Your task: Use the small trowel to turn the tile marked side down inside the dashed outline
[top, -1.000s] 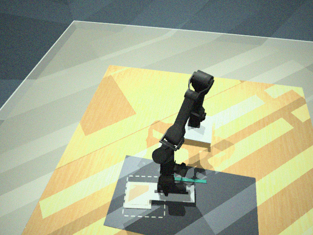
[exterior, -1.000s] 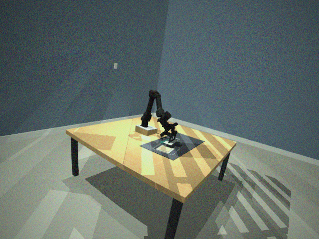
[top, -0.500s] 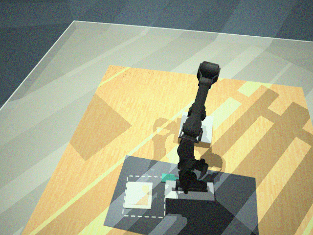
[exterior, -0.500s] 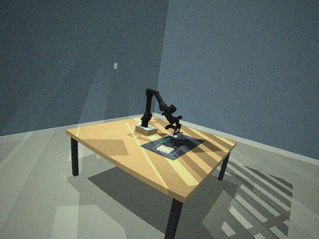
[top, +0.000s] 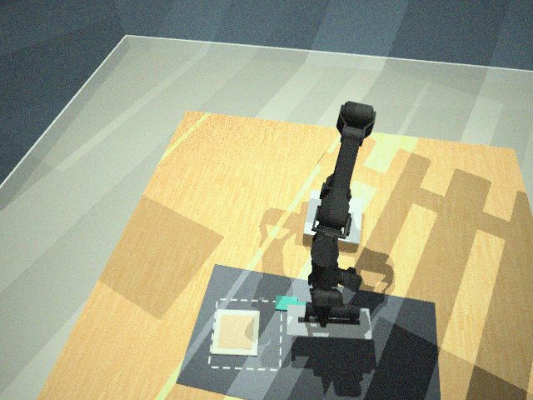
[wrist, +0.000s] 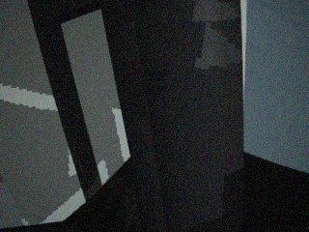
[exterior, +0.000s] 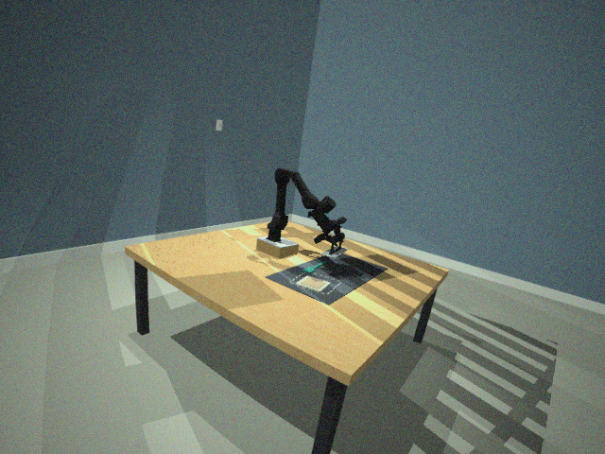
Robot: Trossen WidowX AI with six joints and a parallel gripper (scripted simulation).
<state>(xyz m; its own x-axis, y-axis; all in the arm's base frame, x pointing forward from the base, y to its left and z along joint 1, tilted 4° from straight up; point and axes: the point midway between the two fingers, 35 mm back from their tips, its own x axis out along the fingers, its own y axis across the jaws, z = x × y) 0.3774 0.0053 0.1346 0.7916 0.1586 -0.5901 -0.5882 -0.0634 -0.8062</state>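
The tile [top: 237, 331] [exterior: 312, 284] lies flat on the dark mat [top: 193, 366] [exterior: 327, 297], with a plain tan square in a white border facing up. It is inside the dashed outline [top: 247, 300], close against its left line; its underside is hidden. My gripper [top: 323, 322] [exterior: 336, 249] is shut on the trowel [top: 296, 327] [exterior: 329, 254]. The trowel's wide grey blade is held above the mat, to the right of the tile and apart from it. The blade also fills the left of the dark wrist view [wrist: 29, 135]; the handle is hidden by the fingers.
A teal piece [top: 286, 302] [exterior: 312, 268] is beside the outline's upper right corner, partly hidden behind the blade. The arm's pale base block [top: 307, 239] [exterior: 276, 249] stands behind the mat. Strong shadows cross the wooden table [top: 232, 172] [exterior: 312, 332].
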